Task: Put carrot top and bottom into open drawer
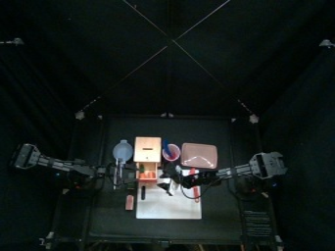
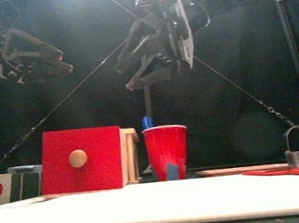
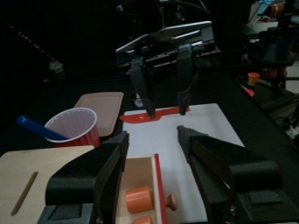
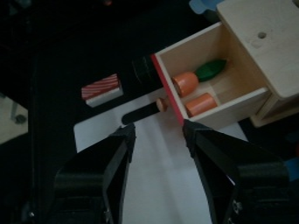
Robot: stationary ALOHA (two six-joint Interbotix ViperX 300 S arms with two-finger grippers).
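Note:
The wooden box (image 4: pixel 264 40) has its drawer (image 4: pixel 167 71) pulled open. Two orange carrot pieces (image 4: pixel 187 82) (image 4: pixel 202 103) lie inside it beside a green bit (image 4: pixel 212 68). In the left wrist view a carrot piece (image 3: pixel 140 199) also shows in the drawer (image 3: pixel 149 175). My right gripper (image 4: pixel 160 129) hangs open and empty above the white sheet (image 4: pixel 140 166), just off the drawer's front. It shows too in the front view (image 2: pixel 161 72) and the left wrist view (image 3: pixel 162 107). My left gripper (image 3: pixel 152 140) is open over the drawer, holding nothing.
A red cup (image 2: pixel 166 152) with a blue stick stands beside the box, the brownish-pink square (image 1: pixel 199 154) to its right, and a grey-blue dish (image 1: pixel 123 150) left of the box. A red-striped block (image 4: pixel 101 90) and a black slot in the white sheet lie near the drawer front (image 2: pixel 81 159).

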